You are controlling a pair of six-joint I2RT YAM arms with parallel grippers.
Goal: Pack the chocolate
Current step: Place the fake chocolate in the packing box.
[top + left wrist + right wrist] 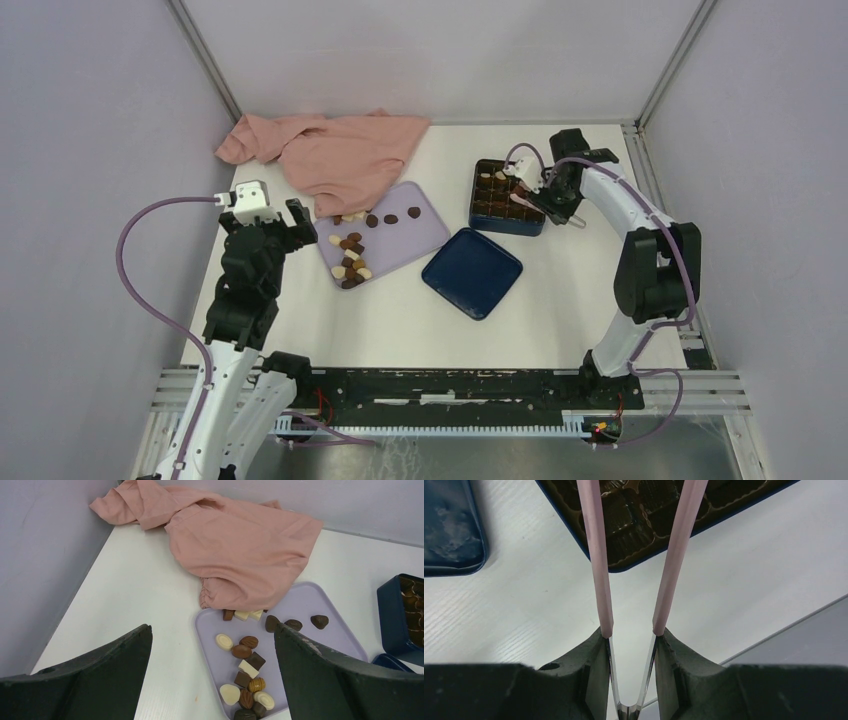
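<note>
Left tool (266, 220) spread wide, empty, beside lilac flat plastic tray (425, 235) | small dark, brown and cream chocolate (247, 675) lies loose on tray, just ahead-right of it; left arm nearer | right tool (630, 635) pinching pink-armed tongs (596, 555) over dark blue square gridded box (505, 228), some cells filled; tong tips unseen | dark blue lid (472, 272) on white table (400, 310).

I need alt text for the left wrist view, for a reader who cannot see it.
Small dark, brown and cream chocolates lie on a lilac flat tray, whose far edge a crumpled pink cloth covers. The open left tool frames the foreground on both sides.
</note>
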